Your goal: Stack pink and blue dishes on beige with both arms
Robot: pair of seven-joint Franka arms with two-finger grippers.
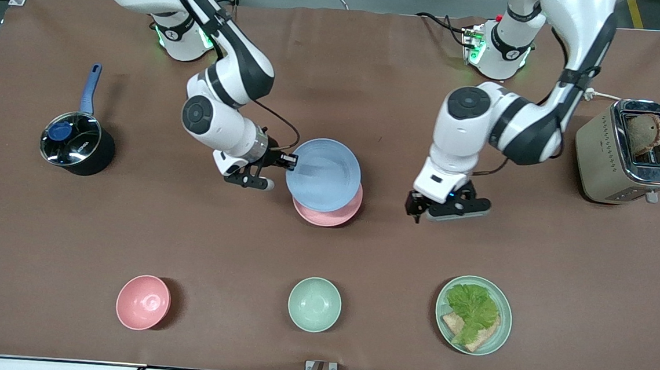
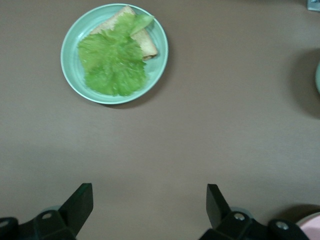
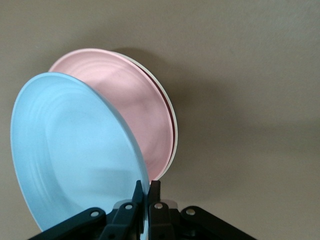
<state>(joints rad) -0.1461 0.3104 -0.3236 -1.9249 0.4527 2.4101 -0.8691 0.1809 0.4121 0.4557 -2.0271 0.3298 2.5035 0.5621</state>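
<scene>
My right gripper [image 1: 292,160] [image 3: 147,187] is shut on the rim of the light blue plate [image 1: 323,174] [image 3: 75,150] and holds it tilted just over the pink plate [image 1: 328,213] [image 3: 135,110]. The pink plate lies on the beige plate [image 3: 173,135]. Only a thin cream edge of the beige plate shows, in the right wrist view. The stack sits at mid-table. My left gripper [image 1: 447,212] [image 2: 150,200] hangs open over bare table beside the stack, toward the left arm's end, with nothing between its fingers.
A mint-green plate [image 1: 505,319] [image 2: 159,60] with lettuce and bread lies near the front edge. A mint bowl [image 1: 314,303] and a pink bowl [image 1: 143,302] sit along that edge. A lidded pot [image 1: 74,144] stands at the right arm's end and a toaster [image 1: 628,151] at the left arm's.
</scene>
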